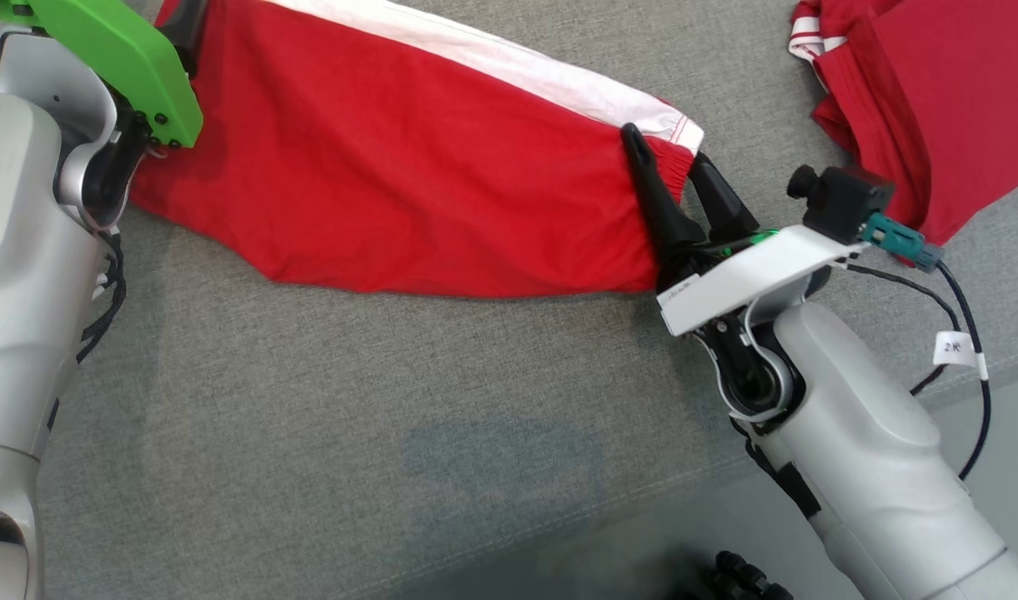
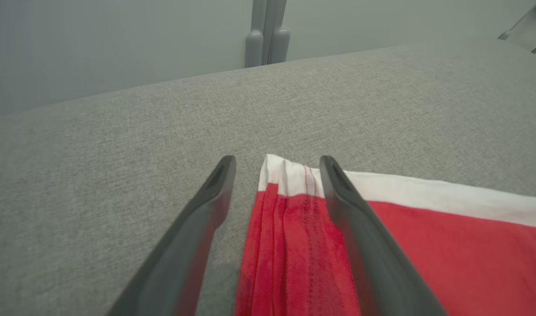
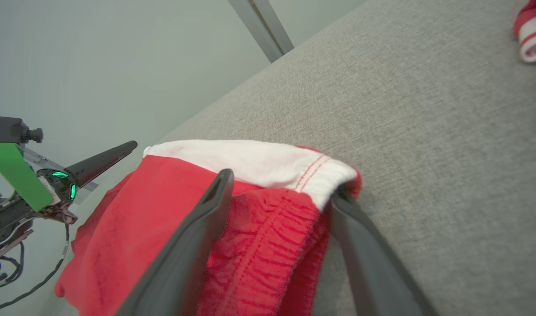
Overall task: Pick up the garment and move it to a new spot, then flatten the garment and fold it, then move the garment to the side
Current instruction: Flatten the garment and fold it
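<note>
Grey cloth table (image 1: 308,433) carries our red garment (image 1: 392,183) stretched flat between left tool (image 2: 277,161) and right tool (image 1: 665,147), both spread wide, gripping nothing; we judge folding and moving aside remain

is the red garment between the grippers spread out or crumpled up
spread out: the garment lies stretched lengthwise on the grey surface, mostly smooth, with only its two ends gathered

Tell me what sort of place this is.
Probably an indoor robot test or training setup for folding clothes. A wide grey fabric-covered surface has a red-and-white garment spread on it. A second red garment lies folded nearby, and there is a bare pale wall behind.
</note>
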{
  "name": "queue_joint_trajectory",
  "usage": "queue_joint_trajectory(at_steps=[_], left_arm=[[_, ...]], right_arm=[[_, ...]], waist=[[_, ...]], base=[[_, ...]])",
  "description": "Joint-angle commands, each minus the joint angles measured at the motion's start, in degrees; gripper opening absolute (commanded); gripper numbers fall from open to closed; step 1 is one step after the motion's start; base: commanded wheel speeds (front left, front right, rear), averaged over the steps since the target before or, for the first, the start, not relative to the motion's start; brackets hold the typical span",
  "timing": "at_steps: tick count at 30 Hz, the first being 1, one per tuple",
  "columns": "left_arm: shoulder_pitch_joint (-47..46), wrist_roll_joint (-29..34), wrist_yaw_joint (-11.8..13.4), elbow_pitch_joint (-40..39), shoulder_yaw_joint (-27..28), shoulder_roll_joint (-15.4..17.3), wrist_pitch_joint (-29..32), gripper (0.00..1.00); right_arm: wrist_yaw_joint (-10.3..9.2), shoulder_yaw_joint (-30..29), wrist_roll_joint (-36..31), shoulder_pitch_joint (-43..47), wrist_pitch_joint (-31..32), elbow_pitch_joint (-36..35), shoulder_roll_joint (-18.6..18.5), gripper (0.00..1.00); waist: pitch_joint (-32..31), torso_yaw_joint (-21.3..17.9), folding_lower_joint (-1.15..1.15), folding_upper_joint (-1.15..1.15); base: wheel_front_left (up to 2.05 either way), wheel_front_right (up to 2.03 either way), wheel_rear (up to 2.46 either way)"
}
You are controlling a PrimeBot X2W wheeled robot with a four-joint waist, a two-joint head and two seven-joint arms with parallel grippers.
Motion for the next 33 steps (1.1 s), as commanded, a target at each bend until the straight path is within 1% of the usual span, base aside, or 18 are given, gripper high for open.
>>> queue_joint_trajectory(at_steps=[1,5,9,14,20,23,26,29,33], left_arm=[[-0.2,1.1,0.4,-0.1,-0.1,0.3,-3.1,1.0],[3.0,2.7,2.8,-1.8,0.3,-0.2,-10.2,1.0],[7.5,3.1,5.8,-6.0,1.0,0.2,-15.9,1.0],[15.3,4.1,11.4,-15.6,2.7,1.6,-20.6,1.0],[27.0,5.4,18.5,-30.2,6.1,3.0,-22.2,1.0],[33.3,6.2,21.5,-36.0,7.4,3.0,-22.5,1.0],[38.9,7.4,23.9,-40.4,8.4,2.5,-22.5,1.0],[44.0,9.3,25.8,-43.3,9.6,2.1,-22.5,1.0],[49.4,11.3,26.9,-45.2,10.0,1.5,-22.5,1.0]], right_arm=[[-0.04,-0.6,-0.8,2.1,-0.1,-0.6,-1.2,1.0],[-0.03,-1.8,-2.6,5.8,-0.1,-3.4,-3.3,1.0],[-0.03,-4.3,-5.3,9.6,-0.1,-6.6,-5.6,1.0],[-0.03,-10.2,-12.6,14.8,-0.1,-11.8,-6.7,1.0],[-0.03,-15.8,-21.6,20.1,0.1,-17.5,-6.1,1.0],[-0.03,-18.1,-25.6,22.2,0.4,-19.6,-5.5,1.0],[-0.03,-19.9,-29.2,24.2,0.7,-21.4,-4.6,1.0],[-0.03,-20.7,-31.7,26.3,1.1,-22.6,-3.4,1.0],[-0.03,-21.9,-33.8,29.7,1.9,-23.3,-1.6,1.0]], waist=[[-0.4,0.7,-0.01,0.0],[-1.4,2.1,-0.01,0.0],[-2.9,3.6,-0.01,0.0],[-5.0,5.9,-0.01,0.0],[-8.2,8.7,-0.01,0.0],[-9.8,9.9,-0.01,0.0],[-11.6,10.7,-0.01,0.0],[-13.2,11.2,-0.01,0.0],[-15.7,12.1,-0.01,0.0]], base=[[0.0,0.0,0.0],[0.0,0.0,0.0],[0.0,0.0,0.0],[0.0,0.0,0.0],[0.0,0.0,0.0],[0.0,0.0,0.0],[0.0,0.0,0.0],[0.0,0.0,0.0],[0.0,0.0,0.0]])
